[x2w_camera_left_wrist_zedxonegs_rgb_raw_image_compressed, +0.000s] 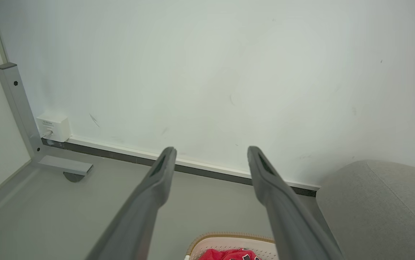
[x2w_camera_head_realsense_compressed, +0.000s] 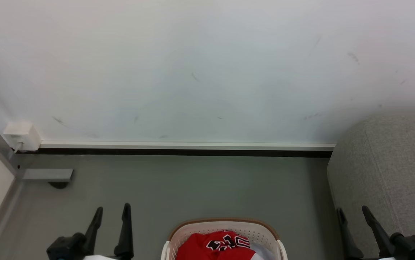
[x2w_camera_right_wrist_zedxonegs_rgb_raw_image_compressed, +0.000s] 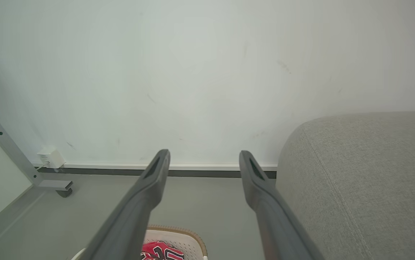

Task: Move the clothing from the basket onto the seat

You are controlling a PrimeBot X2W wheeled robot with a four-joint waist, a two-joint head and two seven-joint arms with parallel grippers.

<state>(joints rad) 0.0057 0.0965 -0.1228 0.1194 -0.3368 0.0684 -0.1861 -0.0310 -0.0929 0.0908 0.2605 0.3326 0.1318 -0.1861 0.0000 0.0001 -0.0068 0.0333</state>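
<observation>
I have both claws raised in front of me with nothing in them. The left claw (x2w_camera_head_realsense_compressed: 113, 206) has its two fingers spread well apart, and so does the right claw (x2w_camera_head_realsense_compressed: 352, 208).

Between the two claws, lower down and closer to my body than the fingertips, the basket (x2w_camera_head_realsense_compressed: 225, 221) sits on the floor (x2w_camera_head_realsense_compressed: 193, 184). The red clothes (x2w_camera_head_realsense_compressed: 211, 249) lie inside it, with a jersey with black-and-white lettering on top. A pale cloth (x2w_camera_head_realsense_compressed: 263, 250) is tucked in on the side toward the right claw.

The sofa (x2w_camera_head_realsense_compressed: 391, 173) stands just off the outer side of the right claw, its rounded corner reaching past those fingertips. I cannot tell whether the claw touches the fabric.

Ahead of both claws is a white wall (x2w_camera_head_realsense_compressed: 207, 72). Out past the left claw's outer side, a grey metal frame (x2w_camera_head_realsense_compressed: 44, 174) meets the floor, and a small white wall box (x2w_camera_head_realsense_compressed: 21, 136) sits just above it.
</observation>
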